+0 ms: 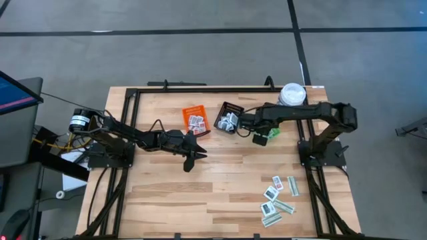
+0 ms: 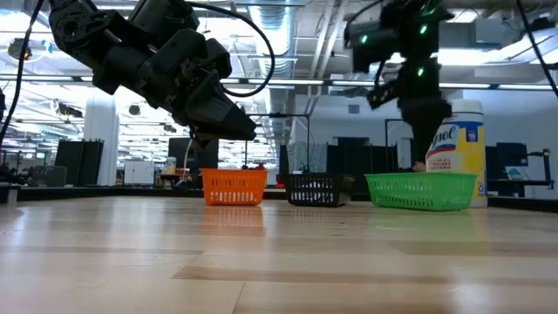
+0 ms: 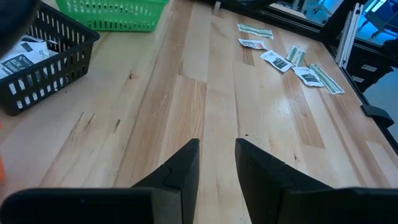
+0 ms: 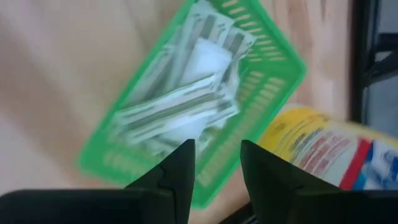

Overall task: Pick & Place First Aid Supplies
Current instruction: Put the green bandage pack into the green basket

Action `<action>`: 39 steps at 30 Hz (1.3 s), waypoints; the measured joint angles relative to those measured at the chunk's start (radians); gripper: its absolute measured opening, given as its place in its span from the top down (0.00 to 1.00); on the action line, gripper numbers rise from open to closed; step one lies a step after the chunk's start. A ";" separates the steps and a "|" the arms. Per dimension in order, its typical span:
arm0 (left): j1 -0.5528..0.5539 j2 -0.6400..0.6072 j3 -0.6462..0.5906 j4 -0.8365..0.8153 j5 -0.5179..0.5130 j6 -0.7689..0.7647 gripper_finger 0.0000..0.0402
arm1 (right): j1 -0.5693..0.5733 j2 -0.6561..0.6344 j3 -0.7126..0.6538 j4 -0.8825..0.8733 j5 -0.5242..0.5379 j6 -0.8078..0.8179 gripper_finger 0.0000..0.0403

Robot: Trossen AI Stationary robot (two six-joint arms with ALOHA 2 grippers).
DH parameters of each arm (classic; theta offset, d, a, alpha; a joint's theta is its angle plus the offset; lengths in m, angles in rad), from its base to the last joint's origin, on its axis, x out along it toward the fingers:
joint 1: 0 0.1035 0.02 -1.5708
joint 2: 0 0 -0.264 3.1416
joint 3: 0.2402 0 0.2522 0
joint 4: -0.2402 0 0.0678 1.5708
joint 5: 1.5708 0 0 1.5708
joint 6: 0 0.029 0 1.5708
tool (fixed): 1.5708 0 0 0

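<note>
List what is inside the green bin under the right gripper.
The green bin holds a loose pile of long pale strip packets with at least one white packet among them. The pile covers most of the bin floor, so lower items are hidden. The right gripper hangs above, jaws apart, empty.

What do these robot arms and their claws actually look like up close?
Both arms are dark, jointed tubes with black cables looping along them. Each ends in a claw, left claw and right claw, made of two flat, wedge-shaped black fingers. Small green lights glow on the right arm.
</note>
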 joint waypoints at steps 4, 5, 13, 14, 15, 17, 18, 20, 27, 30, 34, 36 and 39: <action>0.000 0.000 0.000 0.000 0.000 0.000 0.74 | 0.063 -0.081 0.000 -0.032 -0.106 0.127 0.70; 0.000 0.000 0.000 0.000 0.000 0.000 0.74 | 0.087 -0.102 0.000 -0.032 -0.135 0.166 0.70; 0.000 0.000 0.000 0.000 0.000 -0.003 0.74 | 0.350 -0.211 -0.022 -0.016 -0.179 0.453 0.70; -0.001 0.000 0.000 0.000 0.000 -0.003 0.74 | 0.386 -0.216 -0.036 -0.017 -0.180 0.503 0.70; -0.004 0.000 0.000 0.000 0.000 -0.003 0.74 | 0.422 -0.219 -0.053 -0.023 -0.184 0.545 0.70; -0.009 0.000 0.000 0.000 0.000 -0.003 0.74 | 0.495 -0.216 -0.091 -0.029 -0.193 0.634 0.71; -0.014 0.000 0.000 0.000 0.000 -0.003 0.74 | 0.527 -0.216 -0.111 -0.032 -0.211 0.680 0.71; -0.022 0.000 0.000 0.000 0.000 -0.003 0.74 | 0.585 -0.209 -0.147 -0.033 -0.266 0.794 0.71; -0.031 0.000 0.000 0.006 0.000 -0.003 0.74 | 0.747 -0.205 -0.266 0.070 -0.449 1.167 0.67; -0.031 0.000 0.000 0.006 0.000 -0.003 0.74 | 0.800 -0.205 -0.310 0.098 -0.466 1.293 0.65; -0.031 0.000 0.000 0.007 0.000 -0.003 0.74 | 0.857 -0.205 -0.360 0.121 -0.495 1.433 0.61; -0.031 0.000 0.000 0.007 0.000 -0.003 0.74 | 0.880 -0.205 -0.382 0.128 -0.495 1.487 0.60; -0.031 0.000 0.000 0.007 0.000 -0.003 0.74 | 0.899 -0.206 -0.412 0.186 -0.495 1.547 0.60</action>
